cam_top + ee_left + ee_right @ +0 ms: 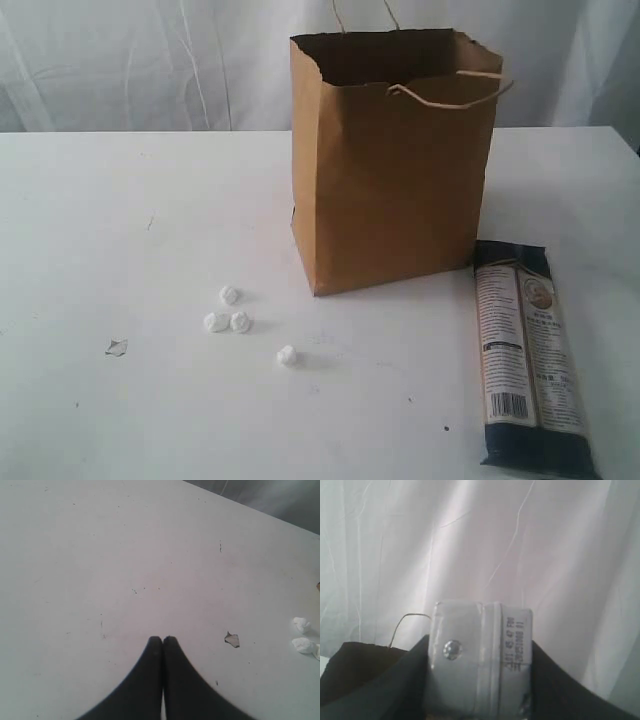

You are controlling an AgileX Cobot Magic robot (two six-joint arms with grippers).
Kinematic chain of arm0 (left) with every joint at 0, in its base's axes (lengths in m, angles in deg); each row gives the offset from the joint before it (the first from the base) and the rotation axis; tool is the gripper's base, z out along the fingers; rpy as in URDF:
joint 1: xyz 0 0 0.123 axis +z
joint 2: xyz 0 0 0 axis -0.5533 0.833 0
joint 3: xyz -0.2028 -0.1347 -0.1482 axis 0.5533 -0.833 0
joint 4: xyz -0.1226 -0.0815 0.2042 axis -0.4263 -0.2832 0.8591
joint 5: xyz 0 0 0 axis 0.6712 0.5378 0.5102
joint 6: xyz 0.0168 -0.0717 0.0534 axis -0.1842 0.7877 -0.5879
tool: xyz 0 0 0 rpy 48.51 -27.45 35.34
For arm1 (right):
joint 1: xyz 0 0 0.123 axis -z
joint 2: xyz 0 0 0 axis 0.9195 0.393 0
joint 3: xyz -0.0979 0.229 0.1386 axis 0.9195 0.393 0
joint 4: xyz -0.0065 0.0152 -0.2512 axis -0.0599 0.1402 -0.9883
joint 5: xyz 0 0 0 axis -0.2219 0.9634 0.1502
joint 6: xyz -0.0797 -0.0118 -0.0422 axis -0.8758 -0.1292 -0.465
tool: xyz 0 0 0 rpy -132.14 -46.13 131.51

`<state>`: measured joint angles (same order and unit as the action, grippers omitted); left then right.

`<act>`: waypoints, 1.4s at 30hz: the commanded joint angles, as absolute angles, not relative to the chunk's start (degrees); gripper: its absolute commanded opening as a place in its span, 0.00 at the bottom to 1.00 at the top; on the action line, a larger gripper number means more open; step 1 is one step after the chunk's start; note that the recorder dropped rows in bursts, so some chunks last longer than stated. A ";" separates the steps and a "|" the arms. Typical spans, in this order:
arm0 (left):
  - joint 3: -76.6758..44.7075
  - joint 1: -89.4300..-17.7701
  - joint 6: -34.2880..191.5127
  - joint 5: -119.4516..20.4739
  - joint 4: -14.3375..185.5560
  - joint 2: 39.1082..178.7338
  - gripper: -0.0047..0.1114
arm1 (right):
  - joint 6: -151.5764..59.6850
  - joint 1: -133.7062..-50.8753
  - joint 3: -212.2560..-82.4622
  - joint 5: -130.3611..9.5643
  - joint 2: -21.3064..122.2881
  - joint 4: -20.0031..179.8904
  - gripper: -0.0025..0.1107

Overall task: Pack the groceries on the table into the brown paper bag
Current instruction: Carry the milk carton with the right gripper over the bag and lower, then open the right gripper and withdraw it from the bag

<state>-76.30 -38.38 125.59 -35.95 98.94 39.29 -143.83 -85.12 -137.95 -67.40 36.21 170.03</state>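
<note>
Four small white crumpled paper wads (229, 295) are lying on the white counter (120, 220), three clustering close together and the fourth sitting apart, nearer the front edge. A small flat grey torn scrap (117, 347) is lying beyond them toward the left edge. A creased white cloth curtain (120, 60) is hanging behind the far edge.

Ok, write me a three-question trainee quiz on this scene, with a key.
1. True or false: the noodle packet lies flat on the table, outside the paper bag.
2. The right gripper holds: A) a can, B) a small white carton, C) nothing.
3. Fill in: the left gripper is ____, with nothing in it.
Key: 1 true; 2 B; 3 shut.
</note>
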 commanded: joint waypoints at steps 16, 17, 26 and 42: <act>-76.68 -38.30 125.69 -36.13 99.24 39.11 0.04 | -139.89 -85.13 -150.64 -54.17 65.22 170.70 0.30; -76.68 -38.30 125.69 -36.13 99.35 39.11 0.04 | -139.89 -85.13 -150.98 -54.17 65.95 170.70 0.30; -76.68 -38.30 125.69 -36.13 99.35 39.11 0.04 | -139.89 -85.13 -151.31 -54.17 67.90 170.70 0.38; -76.68 -38.30 125.69 -36.13 99.35 39.11 0.04 | -139.89 -85.13 -151.31 -63.87 67.40 170.17 0.56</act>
<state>-76.30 -38.38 125.59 -35.95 98.94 39.29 -140.16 -85.12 -150.98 -63.20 68.15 170.38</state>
